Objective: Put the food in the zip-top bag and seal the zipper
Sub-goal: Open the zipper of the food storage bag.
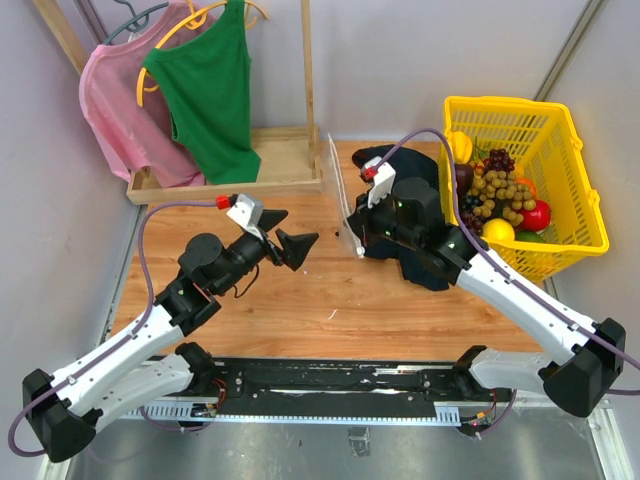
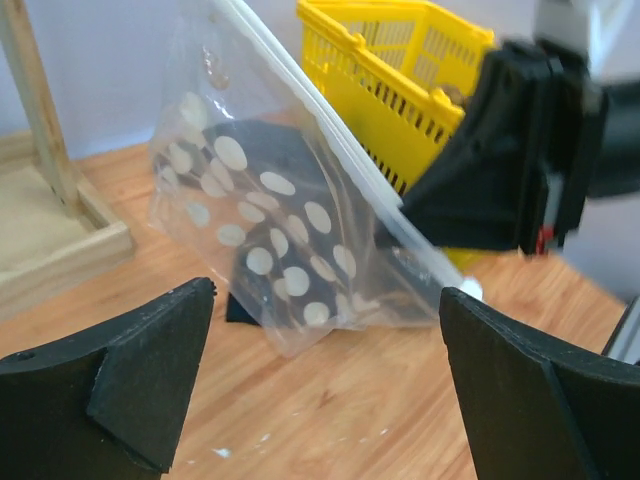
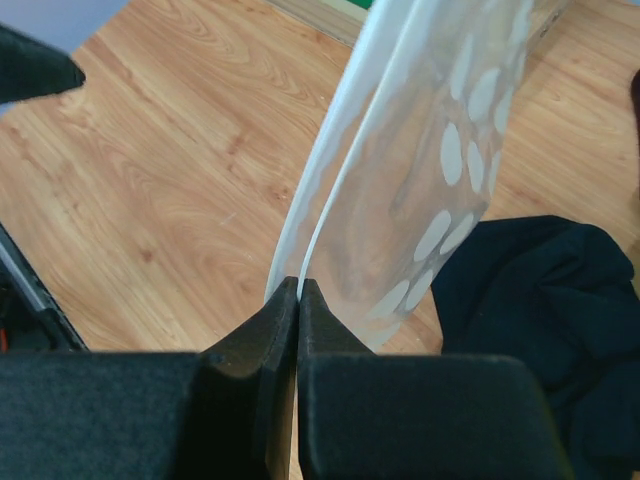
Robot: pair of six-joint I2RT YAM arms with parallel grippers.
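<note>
The zip-top bag [image 1: 340,195] is a clear pouch printed with white dots [image 2: 280,220], held up on edge above the wooden table. My right gripper [image 3: 298,285] is shut on its zipper [image 3: 340,160] at the corner of the mouth edge. My left gripper [image 2: 328,300] is open, a short way left of the bag with nothing between its fingers. It shows in the top view at the table's middle [image 1: 302,226]. The food lies in the yellow basket: longan cluster [image 1: 500,190], purple grapes [image 1: 497,160], lemon [image 1: 498,230], red apple [image 1: 538,215], banana [image 1: 460,147].
The yellow lattice basket [image 1: 575,200] stands at the right edge. A dark navy cloth [image 3: 540,290] lies on the table under the right gripper. A wooden rack base [image 1: 230,175] with a pink and a green garment [image 1: 210,90] on hangers stands at the back left.
</note>
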